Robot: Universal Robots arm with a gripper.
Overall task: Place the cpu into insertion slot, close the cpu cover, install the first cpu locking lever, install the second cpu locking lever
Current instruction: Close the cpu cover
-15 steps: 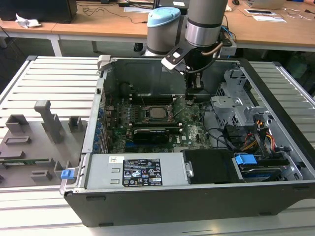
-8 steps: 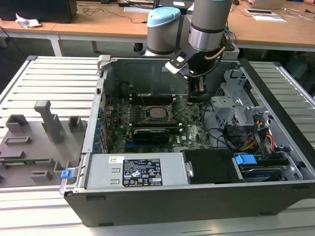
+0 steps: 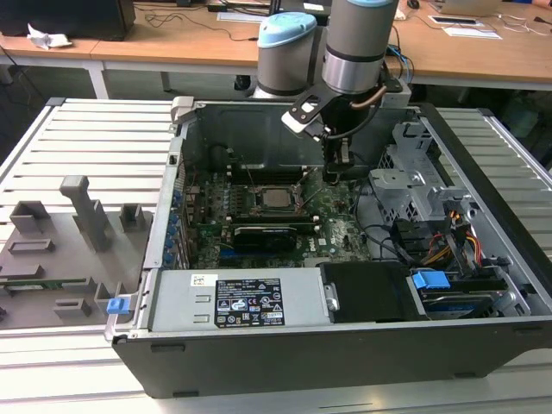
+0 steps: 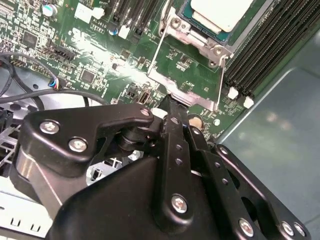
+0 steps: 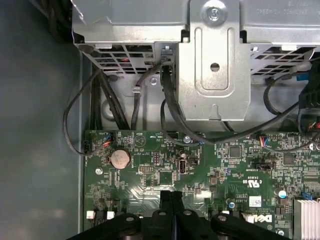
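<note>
**Cpu (image 4: pixel 220 12) in insertion slot (image 4: pixel 197 40); cpu cover (image 4: pixel 186 95) open; gripper (image 4: pixel 172 106) at the cover's edge**

Item: cpu with a silver-grey top, lying flat and uncovered inside the slot's metal rim. In the exterior view the socket sits near the middle of the green board (image 5: pixel 225 165), toward the far wall of the open computer case (image 3: pixel 345 362).

Cpu cover: thin silver frame, swung off the socket toward the gripper. Green board shows through its window. Whether it stands tilted or lies flat cannot be told. Its broad free edge is at the gripper's tip and appears to touch it.

Gripper: black, with two fingers pressed together and only a thin seam between them in the first wrist view. In the exterior view it hangs low over the board, just beside the socket on the exterior view's right.

Adjacent:
- Long black memory slots (image 4: pixel 270 45) run alongside the socket.
- A black graphics card (image 3: pixel 267 235) lies on the socket's near side.
- A round coin battery (image 5: pixel 120 158) sits on the board.
- Black cables (image 5: pixel 166 95) run to the board from a grey metal drive cage (image 5: pixel 215 60).

Surround:
- A labelled power supply (image 3: pixel 237 302) sits at the case's near wall.
- A grey fixture tray (image 3: pixel 69 233) lies on the slatted table (image 3: pixel 86 129) at the exterior view's left.
- Wooden desks (image 3: pixel 172 43) stand behind.
</note>
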